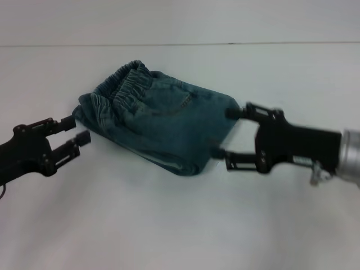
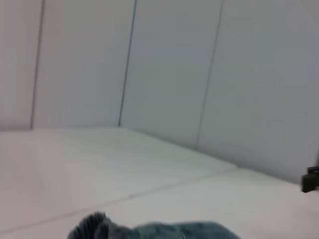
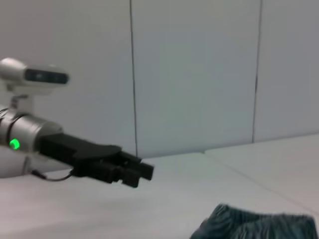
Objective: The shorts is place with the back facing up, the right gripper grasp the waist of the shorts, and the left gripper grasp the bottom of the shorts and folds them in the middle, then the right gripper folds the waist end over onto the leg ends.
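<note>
From the head camera I see the shorts (image 1: pixel 159 125) folded into a compact bundle on the white table (image 1: pixel 169 225), the elastic waistband bunched at the far-left corner of the pile. My left gripper (image 1: pixel 79 130) sits just off the bundle's left edge, fingers a narrow gap apart and holding nothing, its tips close to the denim but not on it. My right gripper (image 1: pixel 223 132) is at the bundle's right edge with its jaws spread wide — one fingertip is up by the upper right corner of the cloth, the other down by the lower right edge, and neither pinches any fabric that I can make out.

The left wrist camera shows mostly wall panels and table, with the shorts (image 2: pixel 154 230) low in the picture, just ahead of that gripper; its own fingers are not visible.

The right wrist camera shows the left gripper (image 3: pixel 139 174) across the table, fingers nearly together, and a bit of the shorts (image 3: pixel 254 225) — gathered waistband cloth — lying between the two grippers.
</note>
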